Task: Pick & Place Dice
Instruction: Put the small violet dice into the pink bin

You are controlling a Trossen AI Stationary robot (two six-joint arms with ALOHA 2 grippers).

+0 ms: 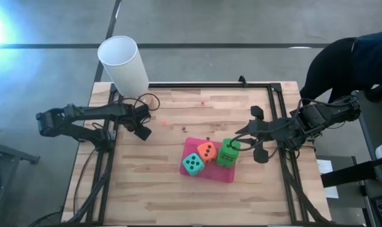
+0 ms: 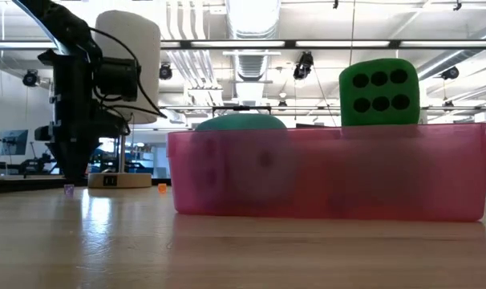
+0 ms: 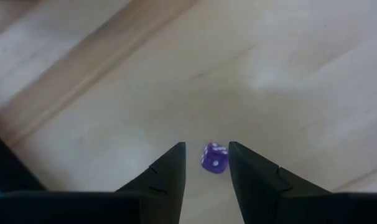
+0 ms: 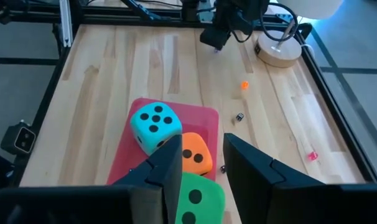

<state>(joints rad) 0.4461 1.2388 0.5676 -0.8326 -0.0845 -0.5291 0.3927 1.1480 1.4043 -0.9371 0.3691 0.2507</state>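
A tiny purple die lies on the wooden table, and the two fingers of my left gripper stand on either side of it, pointing down, open and apart from it. In the low view my left gripper hangs just over the die. A teal die, an orange die and a green die sit in the pink tray. My right gripper hovers open, high beside the tray's right end, looking down on these dice.
A white cylinder on a round wooden base stands at the far left corner. Tiny loose dice lie mid-table: orange, dark, pink. A black frame rims the table. A person stands at the far right.
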